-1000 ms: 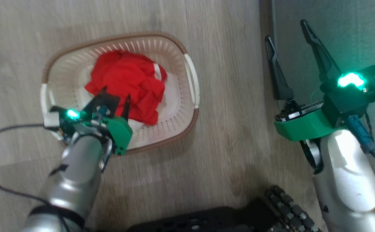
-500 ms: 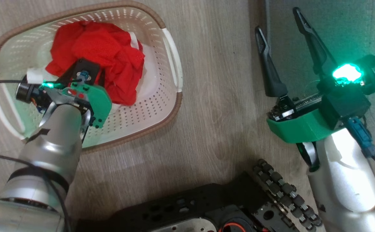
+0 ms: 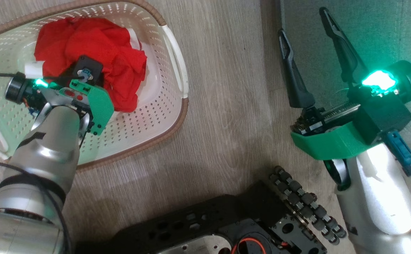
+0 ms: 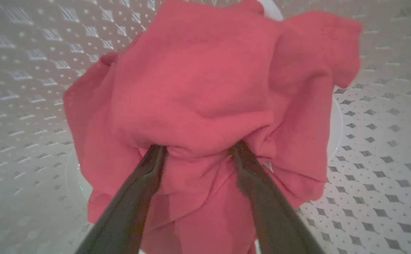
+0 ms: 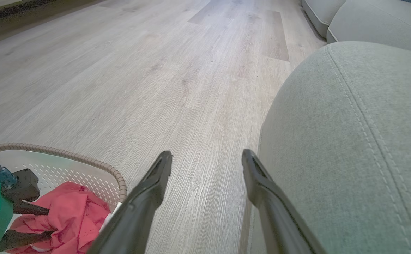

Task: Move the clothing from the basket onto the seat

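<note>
Deeper into the basket (image 3: 156, 116) than a second ago, the left pincer (image 4: 198, 146) stands wide, tips dug into the red clothing (image 3: 99, 42) heaped inside, while the right pincer (image 3: 302, 21) hangs open, empty, well outside it

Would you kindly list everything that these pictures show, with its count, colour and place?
red clothing: crumpled heap, count unclear, bright red, in the basket
white cloth: one strip showing, white, at the heap's far edge
basket: one, cream with brown rim, on the floor at the robot's left
seat: one, grey-green, at the robot's right
cushions: two, pale grey, beyond the seat
floor: one, grey-brown wood look, under the basket
base: one, black, low in the head view
left arm: one, silver and green, reaching into the basket; jaws open, tips sunk in the red clothing
right arm: one, silver and green, by the seat's edge; jaws open, empty
</note>
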You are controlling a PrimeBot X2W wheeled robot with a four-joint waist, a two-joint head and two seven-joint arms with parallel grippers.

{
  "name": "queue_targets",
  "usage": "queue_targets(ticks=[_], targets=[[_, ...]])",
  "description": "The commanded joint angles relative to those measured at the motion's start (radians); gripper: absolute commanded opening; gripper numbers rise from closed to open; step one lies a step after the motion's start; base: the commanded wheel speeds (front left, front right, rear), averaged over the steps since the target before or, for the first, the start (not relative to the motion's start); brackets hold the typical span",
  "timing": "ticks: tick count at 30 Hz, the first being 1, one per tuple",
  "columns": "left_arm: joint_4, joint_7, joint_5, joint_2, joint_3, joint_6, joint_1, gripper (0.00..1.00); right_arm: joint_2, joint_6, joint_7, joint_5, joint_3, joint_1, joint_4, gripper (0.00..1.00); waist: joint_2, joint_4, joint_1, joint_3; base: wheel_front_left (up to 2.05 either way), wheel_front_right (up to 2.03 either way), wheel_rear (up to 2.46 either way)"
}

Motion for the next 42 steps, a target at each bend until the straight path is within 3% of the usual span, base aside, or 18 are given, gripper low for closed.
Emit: queue_targets(ticks=[1, 2, 3, 13, 20, 31, 42], targets=[[0.001, 0.003, 0.005, 0.029, 0.003, -0.004, 0.02, 0.35, 0.01, 0.0, -0.006, 0.008, 0.02, 0.04, -0.031, 1.0, 0.0, -0.002, 0.0, 0.003, 0.0, 0.0, 0.0], [0.001, 0.004, 0.005, 0.031, 0.001, -0.006, 0.018, 0.35, 0.01, 0.0, -0.006, 0.008, 0.021, 0.039, -0.03, 1.0, 0.0, -0.003, 0.0, 0.004, 0.0, 0.0, 0.0], [0.001, 0.004, 0.003, 0.032, 0.0, -0.006, 0.018, 0.0, 0.01, 0.0, -0.006, 0.009, 0.022, 0.037, -0.029, 1.0, 0.0, -0.004, 0.0, 0.004, 0.0, 0.0, 0.0], [0.002, -0.037, -0.033, 0.031, 0.007, 0.005, 0.032, 0.0, 0.01, 0.0, -0.006, 0.015, 0.029, -0.006, -0.018, 1.0, 0.0, -0.008, 0.0, -0.034, 0.0, 0.0, 0.0], [-0.008, -0.052, -0.064, 0.016, 0.014, 0.01, 0.085, 0.0, 0.01, 0.0, -0.006, 0.021, 0.029, -0.033, 0.02, 1.0, 0.0, 0.005, 0.0, -0.145, 0.0, 0.0, 0.0], [-0.293, -0.053, -0.147, -0.01, 0.081, 0.039, 0.266, 0.0, 0.01, 0.0, -0.006, 0.006, -0.025, 0.012, 0.089, 1.0, 0.0, 0.094, 0.0, -0.387, 0.0, 0.0, 0.0], [-0.547, -0.053, -0.148, -0.016, 0.137, 0.063, 0.416, 0.0, 0.01, 0.0, -0.006, 0.006, -0.035, 0.07, 0.142, 1.0, 0.0, 0.148, 0.0, -0.59, 0.0, 0.0, 0.0]])
